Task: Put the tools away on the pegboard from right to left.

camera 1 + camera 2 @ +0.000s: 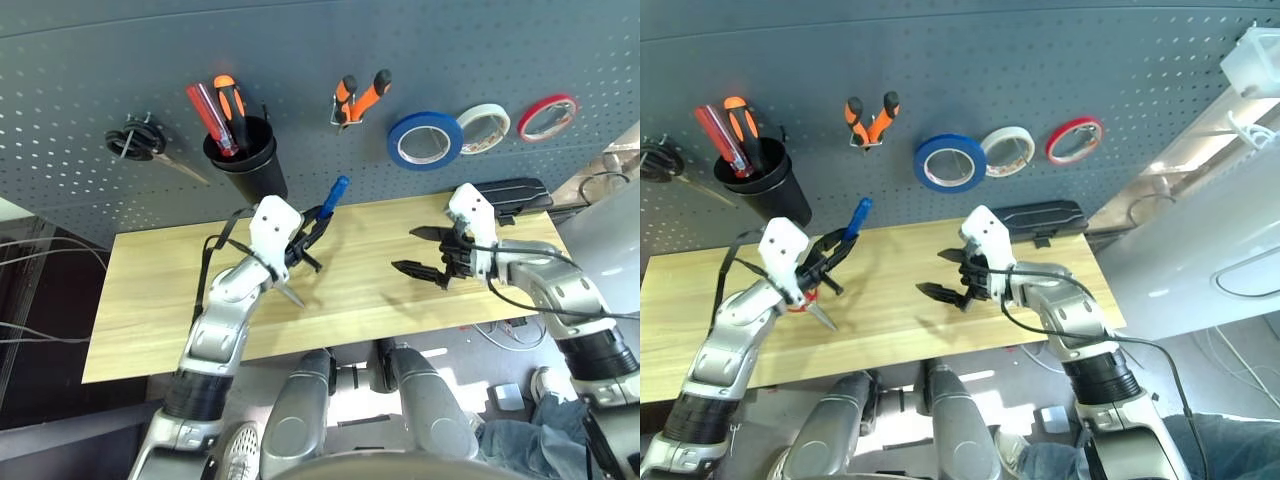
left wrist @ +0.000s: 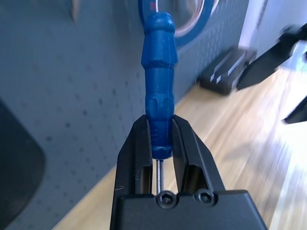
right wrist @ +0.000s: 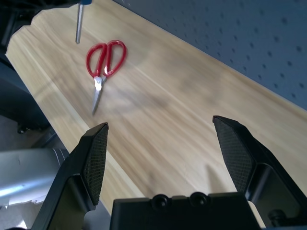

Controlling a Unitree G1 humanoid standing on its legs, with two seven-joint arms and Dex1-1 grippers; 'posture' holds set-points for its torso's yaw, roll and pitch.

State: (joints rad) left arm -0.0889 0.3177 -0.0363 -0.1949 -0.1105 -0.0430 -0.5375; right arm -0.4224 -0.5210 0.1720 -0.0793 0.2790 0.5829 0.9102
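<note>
Left fingers: the left gripper [image 2: 160,139] is clamped on the lower end of the blue-handled screwdriver [image 1: 334,193], its handle rising clear of the fingers toward the pegboard [image 1: 80,90], the metal shaft running back between them.

Why held so: gripped near the foot of the handle, the tool sits in line with the fingers, which looks suited to turning it over and dropping it into the black cup [image 1: 247,158] or onto a hook; which of these is meant cannot be told.

Right fingers: the right gripper [image 1: 425,252] is spread wide and holds nothing, hanging over the wooden surface [image 1: 380,290] right of centre, likely kept out of the way while the left arm works.

Scissors: the red-handled scissors [image 3: 102,64] lie flat on the surface near the left gripper, blades closed; judged the last tool to go up.

Already hung: the wide blue tape roll [image 1: 425,139] and the orange-and-black pliers [image 1: 358,98] hang on the pegboard, so the right-to-left order appears half done.

Other fixtures: a white tape roll [image 1: 484,127] and a red tape roll [image 1: 547,117] hang right of the blue one; the cup holds a red screwdriver [image 1: 210,117] and an orange-black screwdriver [image 1: 231,103]; dark scissors [image 1: 140,141] hang at far left; a black case [image 1: 515,192] lies at the far right of the surface.
</note>
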